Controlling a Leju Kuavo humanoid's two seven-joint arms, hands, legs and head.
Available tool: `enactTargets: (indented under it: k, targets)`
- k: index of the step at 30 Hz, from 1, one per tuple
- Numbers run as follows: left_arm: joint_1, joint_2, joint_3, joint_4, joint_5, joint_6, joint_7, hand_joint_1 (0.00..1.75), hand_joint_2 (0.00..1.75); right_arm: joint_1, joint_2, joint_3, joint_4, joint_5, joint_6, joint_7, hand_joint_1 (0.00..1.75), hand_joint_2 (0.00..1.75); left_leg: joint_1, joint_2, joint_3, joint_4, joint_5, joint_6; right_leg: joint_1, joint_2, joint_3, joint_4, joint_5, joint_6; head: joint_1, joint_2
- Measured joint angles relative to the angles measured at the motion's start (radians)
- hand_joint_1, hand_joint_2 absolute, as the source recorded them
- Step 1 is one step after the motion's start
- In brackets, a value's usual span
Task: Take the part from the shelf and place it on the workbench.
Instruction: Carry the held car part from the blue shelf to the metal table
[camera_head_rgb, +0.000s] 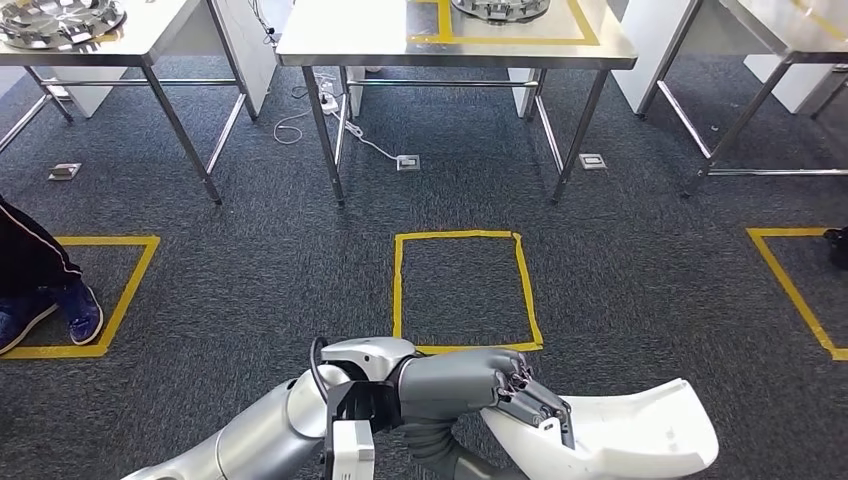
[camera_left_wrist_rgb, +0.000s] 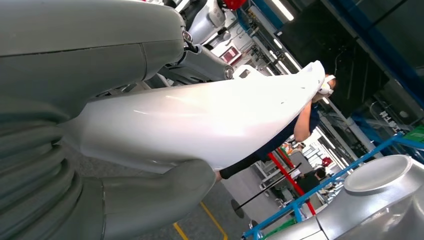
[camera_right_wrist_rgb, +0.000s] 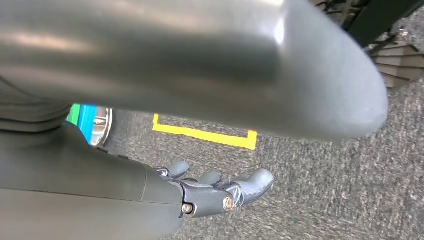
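Carrying the white part (camera_head_rgb: 625, 430) low over the carpet, well short of the bench (camera_head_rgb: 455, 45), the left hand (camera_head_rgb: 520, 395) has fingers clamped on one end only, so walking could swing it loose.

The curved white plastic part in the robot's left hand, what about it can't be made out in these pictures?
- Curved white plastic part: its lower end is cut off by the head view's bottom edge.
- Left hand: the palm side is hidden behind its own grey cover.
- Left wrist view: the part's near end disappears behind the hand's ribbed cover.
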Motion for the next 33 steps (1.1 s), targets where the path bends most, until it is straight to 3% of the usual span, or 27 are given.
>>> enactTargets:
  k: [3, 5, 6, 9, 10, 11, 12, 13, 14, 16, 20, 22, 24, 25, 26, 27, 29, 31, 33]
  targets:
    - [0.001, 0.0, 0.0, 0.0, -0.001, 0.002, -0.001, 1.75, 1.75, 0.002, 0.0, 0.0, 0.0, 0.001, 0.0, 0.0, 0.0, 0.0, -0.003, 0.0, 0.008, 0.007, -0.006, -0.019, 0.002, 0.001, 0.014, -0.018, -0.003, -0.022, 0.001, 0.0]
    - [0.0, 0.0, 0.0, 0.0, -0.001, 0.003, -0.002, 1.75, 1.75, 0.002, 0.001, 0.0, 0.0, 0.001, 0.0, -0.001, 0.0, 0.0, -0.003, 0.002, -0.001, 0.045, -0.017, -0.029, -0.002, 0.002, 0.032, -0.022, -0.005, -0.035, -0.002, 0.0]
    - [0.0, 0.001, 0.0, 0.0, -0.001, 0.003, -0.002, 1.75, 1.75, 0.001, 0.001, 0.0, 0.0, 0.001, 0.0, -0.002, 0.0, 0.0, -0.002, 0.003, -0.023, 0.088, -0.033, -0.034, -0.004, 0.003, 0.041, -0.023, -0.009, -0.04, -0.004, 0.0]
    - [0.004, 0.005, 0.0, 0.001, -0.002, 0.003, -0.003, 1.75, 1.75, 0.0, 0.001, 0.0, 0.0, 0.001, 0.0, -0.002, 0.0, 0.0, 0.001, 0.005, -0.134, 0.254, -0.095, -0.043, -0.003, 0.003, 0.059, -0.024, -0.026, -0.047, -0.007, 0.0]
    - [0.006, 0.007, 0.0, 0.001, -0.003, 0.003, -0.003, 1.75, 1.75, 0.001, 0.001, 0.0, 0.0, 0.001, 0.001, -0.002, 0.0, 0.0, 0.001, 0.005, -0.158, 0.274, -0.094, -0.043, -0.003, 0.003, 0.065, -0.024, -0.032, -0.046, -0.007, 0.0]
    - [0.007, 0.008, 0.0, 0.002, -0.005, 0.003, -0.003, 1.75, 1.75, 0.001, 0.001, 0.0, 0.0, 0.002, 0.002, -0.002, 0.0, 0.0, 0.001, 0.005, -0.163, 0.258, -0.072, -0.041, -0.003, 0.003, 0.073, -0.024, -0.038, -0.045, -0.007, 0.0]
    - [0.007, 0.008, 0.0, 0.002, -0.007, 0.003, -0.003, 1.75, 1.75, 0.001, 0.001, 0.0, 0.0, 0.002, 0.003, -0.002, 0.0, 0.0, 0.001, 0.005, -0.151, 0.21, -0.032, -0.037, -0.003, 0.004, 0.082, -0.024, -0.045, -0.044, -0.007, 0.0]
    - [0.007, 0.008, 0.0, 0.002, -0.009, 0.003, -0.003, 1.75, 1.75, 0.001, 0.002, 0.0, 0.0, 0.003, 0.003, -0.002, 0.0, 0.0, 0.0, 0.006, -0.128, 0.141, 0.016, -0.032, -0.003, 0.004, 0.09, -0.024, -0.052, -0.041, -0.007, 0.0]
    - [0.006, 0.009, 0.0, 0.001, -0.01, 0.004, -0.003, 1.75, 1.75, 0.0, 0.003, 0.0, 0.0, 0.003, 0.003, -0.002, 0.0, 0.0, -0.002, 0.006, -0.107, 0.078, 0.042, -0.027, -0.002, 0.005, 0.097, -0.023, -0.059, -0.038, -0.007, 0.0]
    - [0.006, 0.008, 0.0, 0.001, -0.011, 0.004, -0.003, 1.75, 1.75, -0.001, 0.005, 0.0, 0.0, 0.004, 0.004, -0.002, 0.0, 0.0, -0.006, 0.007, -0.081, 0.011, 0.057, -0.016, 0.0, 0.005, 0.104, -0.022, -0.068, -0.026, -0.008, 0.0]
    - [0.004, 0.004, 0.0, 0.001, -0.012, 0.004, -0.002, 1.75, 1.75, -0.004, 0.007, 0.0, 0.0, 0.004, 0.005, -0.002, 0.0, 0.0, -0.002, 0.006, -0.053, -0.002, 0.054, 0.006, 0.0, 0.005, 0.106, 0.011, -0.078, -0.006, -0.006, 0.0]
    - [0.001, 0.0, 0.0, 0.001, -0.012, 0.004, -0.002, 1.75, 1.75, -0.007, 0.008, 0.0, 0.0, 0.004, 0.004, -0.002, 0.0, 0.0, 0.0, 0.007, -0.037, -0.008, 0.049, 0.015, -0.003, 0.005, 0.053, 0.103, -0.109, 0.002, -0.004, 0.0]
    - [0.001, -0.002, -0.001, 0.004, -0.013, 0.004, -0.002, 1.75, 1.75, -0.007, 0.009, 0.001, 0.0, 0.004, 0.004, -0.002, 0.0, 0.0, -0.001, 0.006, -0.031, -0.009, 0.04, 0.019, -0.004, 0.005, -0.028, 0.212, -0.151, 0.008, -0.002, 0.0]
    - [0.001, -0.002, -0.001, 0.005, -0.013, 0.004, -0.002, 1.75, 1.75, -0.005, 0.009, 0.001, 0.0, 0.004, 0.004, -0.002, 0.0, 0.0, -0.002, 0.005, -0.027, -0.008, 0.034, 0.019, -0.004, 0.005, -0.057, 0.237, -0.155, 0.011, -0.002, 0.0]
    - [0.002, -0.002, -0.001, 0.007, -0.013, 0.004, -0.002, 1.75, 1.75, -0.003, 0.009, 0.001, 0.0, 0.004, 0.004, -0.001, 0.0, 0.0, -0.002, 0.004, -0.022, -0.007, 0.028, 0.018, -0.004, 0.005, -0.07, 0.229, -0.138, 0.012, -0.002, 0.0]
    - [0.002, -0.002, -0.002, 0.008, -0.013, 0.004, -0.002, 1.75, 1.75, -0.002, 0.009, 0.001, 0.0, 0.004, 0.004, -0.001, 0.0, 0.0, -0.002, 0.003, -0.014, -0.006, 0.021, 0.016, -0.005, 0.005, -0.064, 0.188, -0.099, 0.011, -0.002, 0.0]
    - [0.001, -0.003, -0.002, 0.009, -0.013, 0.004, -0.002, 1.75, 1.75, -0.002, 0.009, 0.001, 0.0, 0.004, 0.004, -0.001, 0.0, 0.0, -0.003, 0.002, 0.003, -0.004, 0.006, 0.01, -0.004, 0.004, -0.026, 0.06, -0.012, 0.006, -0.001, 0.0]
    - [0.0, -0.004, -0.002, 0.01, -0.013, 0.004, -0.001, 1.75, 1.75, -0.003, 0.009, 0.001, 0.0, 0.004, 0.004, -0.001, 0.0, 0.0, -0.004, 0.002, 0.01, -0.005, -0.006, -0.001, 0.001, 0.002, -0.002, -0.01, 0.004, -0.006, 0.0, 0.0]
    - [-0.001, -0.005, -0.003, 0.012, -0.013, 0.004, -0.001, 1.75, 1.75, -0.001, 0.009, 0.001, 0.0, 0.004, 0.004, -0.001, 0.0, 0.0, -0.006, 0.002, 0.016, 0.002, -0.01, -0.015, 0.003, 0.002, 0.005, -0.016, -0.005, -0.02, 0.0, 0.0]
